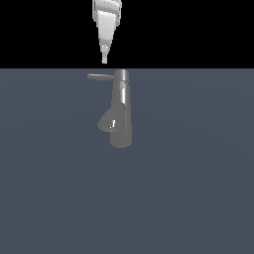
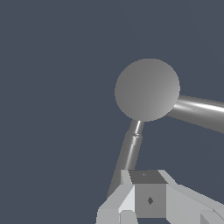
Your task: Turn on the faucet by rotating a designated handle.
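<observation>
The white robot gripper [image 1: 104, 60] hung just above the thin straight grey metal handle [image 1: 100, 76], which ran sideways toward the exterior view's left from the cap of the shiny grey upright faucet [image 1: 120, 111] on the dark counter [image 1: 198, 188]. The jaws looked pinched together on nothing, probably.

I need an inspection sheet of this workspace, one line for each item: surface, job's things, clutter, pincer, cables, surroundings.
Surface: flat blue-grey floor, uniform, no marks seen.
Job's things: faucet stands upright, spout angled down toward the camera; handle sticks sideways from the top cap toward the exterior view's left.
Clutter: nothing seen.
Pincer: pincer hangs above the handle, a gap between them; fingers look close together, open or shut cannot be told.
Cables: nothing seen.
Surroundings: plain black background above the floor.
</observation>
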You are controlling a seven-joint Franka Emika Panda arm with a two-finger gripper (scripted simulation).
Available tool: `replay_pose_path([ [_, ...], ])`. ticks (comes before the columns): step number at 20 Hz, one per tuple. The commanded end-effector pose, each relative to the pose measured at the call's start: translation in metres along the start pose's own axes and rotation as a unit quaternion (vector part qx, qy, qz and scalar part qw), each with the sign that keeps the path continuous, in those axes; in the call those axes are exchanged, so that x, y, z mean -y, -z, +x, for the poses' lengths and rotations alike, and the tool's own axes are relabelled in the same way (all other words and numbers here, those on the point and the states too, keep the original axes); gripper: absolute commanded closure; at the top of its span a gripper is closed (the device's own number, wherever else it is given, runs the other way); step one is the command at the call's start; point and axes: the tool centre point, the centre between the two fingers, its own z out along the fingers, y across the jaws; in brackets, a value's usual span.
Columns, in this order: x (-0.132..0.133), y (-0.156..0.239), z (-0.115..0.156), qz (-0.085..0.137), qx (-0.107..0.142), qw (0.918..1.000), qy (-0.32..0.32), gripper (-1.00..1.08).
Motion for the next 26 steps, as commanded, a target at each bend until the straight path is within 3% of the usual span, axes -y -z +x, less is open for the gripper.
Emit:
replay_pose_path([
  [1, 0.014, -0.016, -0.004, 0.0, -0.01, 0.9995, -0.03, 1.08],
  [13, 0.049, -0.067, -0.02, 0.005, -0.045, 0.993, -0.109, 1.08],
  [26, 0.047, -0.072, -0.024, 0.006, -0.05, 0.9918, -0.117, 1.08],
])
